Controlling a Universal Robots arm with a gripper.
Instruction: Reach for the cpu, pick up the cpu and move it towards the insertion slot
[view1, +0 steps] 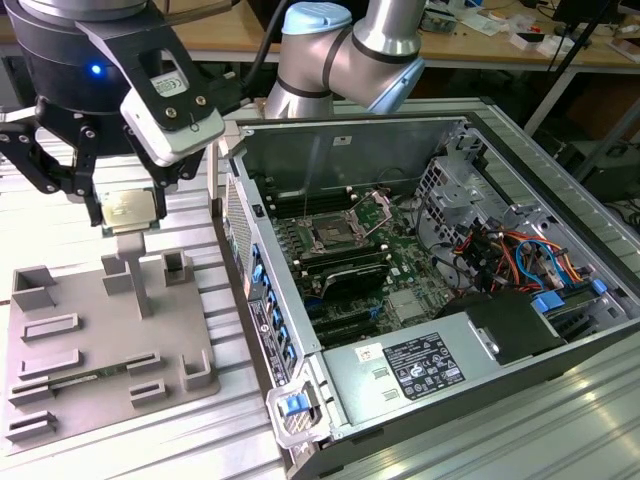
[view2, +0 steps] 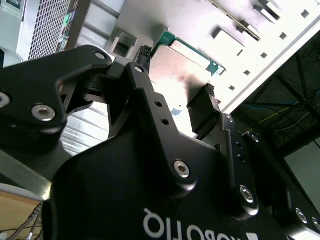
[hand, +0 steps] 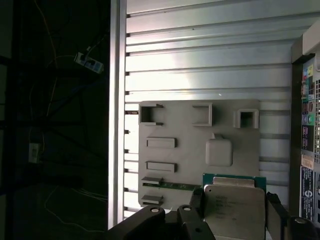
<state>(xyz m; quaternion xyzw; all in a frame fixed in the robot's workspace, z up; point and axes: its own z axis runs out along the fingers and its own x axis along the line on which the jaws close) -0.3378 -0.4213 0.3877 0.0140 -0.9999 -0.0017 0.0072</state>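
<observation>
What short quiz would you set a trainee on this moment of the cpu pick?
1. True or false: the hand is shut on the cpu.
2. Fill in: the insertion slot, inside the computer case, lies to the exterior view's ____ of the cpu.
3. The cpu is held above: A) the grey tray, B) the insertion slot, C) the computer case.
Key: 1 true; 2 right; 3 A.

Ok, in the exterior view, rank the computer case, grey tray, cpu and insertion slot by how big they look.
1. computer case
2. grey tray
3. cpu and insertion slot: they look about alike. The cpu is lifted above the tray and may be nearer the camera, so I won't rank them.
</observation>
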